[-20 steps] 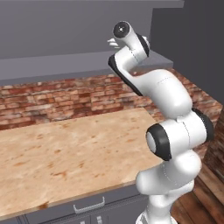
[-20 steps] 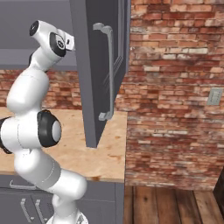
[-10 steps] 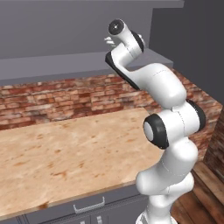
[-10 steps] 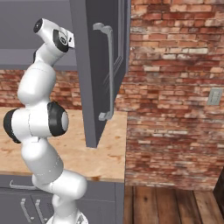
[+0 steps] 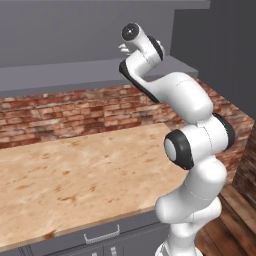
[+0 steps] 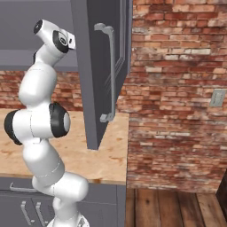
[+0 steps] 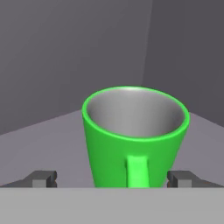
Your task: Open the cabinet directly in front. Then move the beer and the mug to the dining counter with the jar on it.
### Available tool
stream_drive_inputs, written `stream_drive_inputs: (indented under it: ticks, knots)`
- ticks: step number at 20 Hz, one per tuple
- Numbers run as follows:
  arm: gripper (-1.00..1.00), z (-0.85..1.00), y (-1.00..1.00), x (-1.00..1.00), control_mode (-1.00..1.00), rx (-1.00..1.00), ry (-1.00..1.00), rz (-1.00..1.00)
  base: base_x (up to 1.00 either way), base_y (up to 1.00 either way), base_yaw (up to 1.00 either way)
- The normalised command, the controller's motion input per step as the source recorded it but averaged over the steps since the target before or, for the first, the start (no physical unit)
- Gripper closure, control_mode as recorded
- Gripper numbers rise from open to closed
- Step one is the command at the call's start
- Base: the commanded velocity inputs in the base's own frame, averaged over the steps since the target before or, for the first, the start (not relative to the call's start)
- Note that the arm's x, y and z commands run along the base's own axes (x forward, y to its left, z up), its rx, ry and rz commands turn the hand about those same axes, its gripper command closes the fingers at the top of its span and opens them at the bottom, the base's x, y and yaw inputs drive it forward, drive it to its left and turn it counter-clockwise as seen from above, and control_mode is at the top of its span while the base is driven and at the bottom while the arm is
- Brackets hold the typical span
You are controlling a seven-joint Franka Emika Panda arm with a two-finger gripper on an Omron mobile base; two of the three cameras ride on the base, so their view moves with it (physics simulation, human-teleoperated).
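Hand view puts the bright green cylindrical mug (image 7: 134, 138) at 12 o'clock on the grey cabinet (image 6: 104, 66) shelf, between the released gripper (image 7: 113, 178) tips. Reaching for it is underway; next likely comes advancing, then clenching around its body.

In my hand view the grey cabinet shelf (image 7: 39, 135) runs back to plain grey inner walls, and the green mug (image 7: 133, 135) stands upright directly on it, its handle facing me and its grey inside bare. Below, my base views show the wood-grain counter (image 5: 75, 175) backed by a brick wall (image 5: 65, 112), its top resting on grey drawers (image 5: 102, 235).
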Motion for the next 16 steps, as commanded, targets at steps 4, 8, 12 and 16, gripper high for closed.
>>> stream_drive_inputs:
  ticks: [4,8,12,16]
  knots:
    - [1.0,-0.04,-0.04,0.0,-1.0,0.0,0.0,0.0,0.0,0.0,0.0]
    - [1.0,0.0,0.0,0.0,-1.0,0.0,0.0,0.0,0.0,0.0,0.0]
    - [1.0,0.0,0.0,0.0,-1.0,0.0,0.0,0.0,0.0,0.0,0.0]
    - [1.0,0.0,0.0,0.0,-1.0,0.0,0.0,0.0,0.0,0.0,0.0]
